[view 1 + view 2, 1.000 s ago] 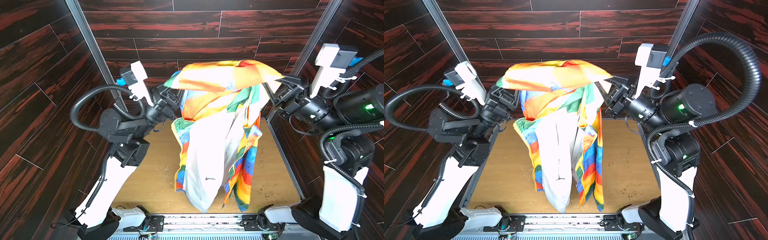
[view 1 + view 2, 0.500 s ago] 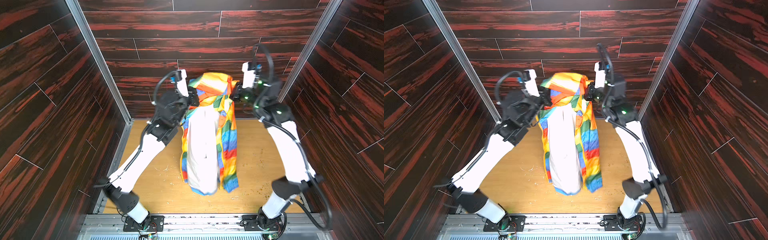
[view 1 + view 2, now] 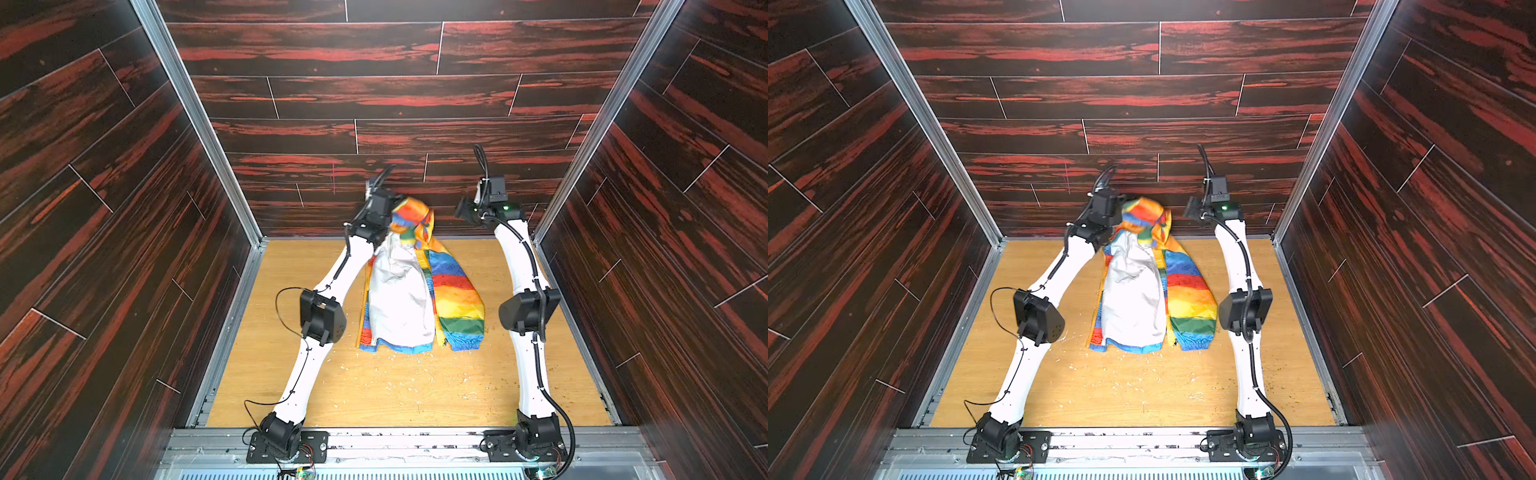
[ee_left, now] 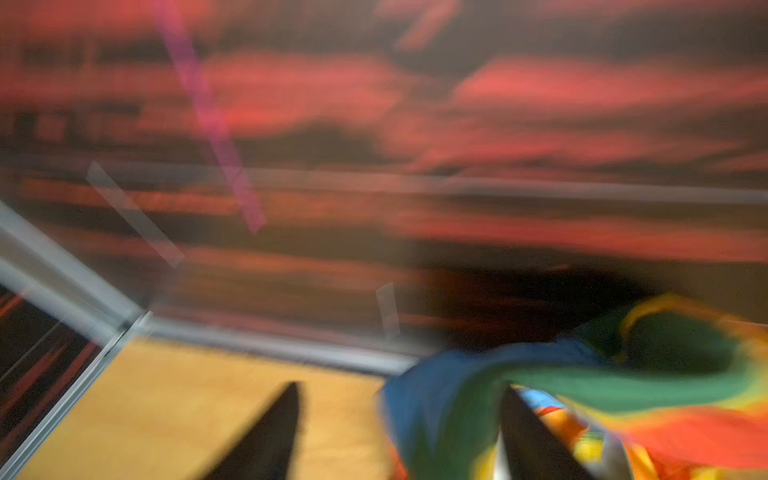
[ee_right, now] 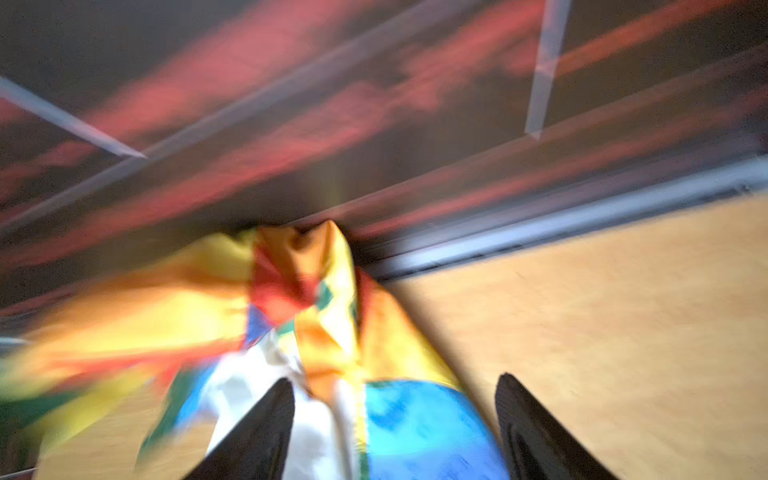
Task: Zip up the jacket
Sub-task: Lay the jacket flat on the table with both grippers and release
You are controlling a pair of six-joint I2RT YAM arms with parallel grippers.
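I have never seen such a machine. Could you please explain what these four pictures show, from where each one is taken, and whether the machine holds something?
It is a robot with two white arms, the left arm and the right arm, fixed at the near edge of a wooden table between dark red walls. Two pictures come from two cameras above that look down on everything. The other two come from small cameras on the wrists and are blurred. Each arm ends in a gripper, a clamp with two fingers. On the table lies the jacket, rainbow striped, open at the front, with its white lining showing and its upper part bunched near the back wall. The left gripper and the right gripper are both open and hold nothing. Whether the cloth touches the left one, I cannot tell.
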